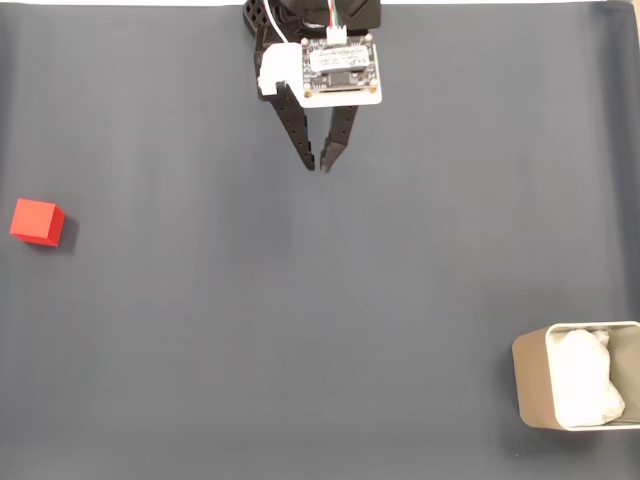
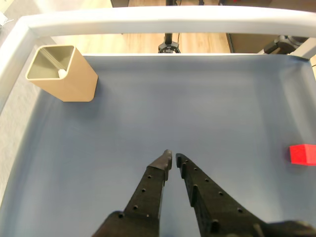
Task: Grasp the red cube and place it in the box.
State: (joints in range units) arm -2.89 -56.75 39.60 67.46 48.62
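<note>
The red cube (image 1: 37,222) rests on the dark mat at the far left of the fixed view, and at the right edge (image 2: 302,154) in the wrist view. The beige box (image 1: 533,384) stands at the bottom right of the fixed view, white paper inside; in the wrist view the box (image 2: 69,79) is at the upper left. My gripper (image 1: 318,163) hangs near the top centre of the fixed view, far from both, its black fingers nearly touching at the tips with nothing between them. In the wrist view the gripper (image 2: 172,158) points up from the bottom edge.
A dark grey mat (image 1: 320,320) covers the table. A pale raised rim (image 2: 163,22) runs along the mat's far side in the wrist view, with wooden floor and stands beyond it.
</note>
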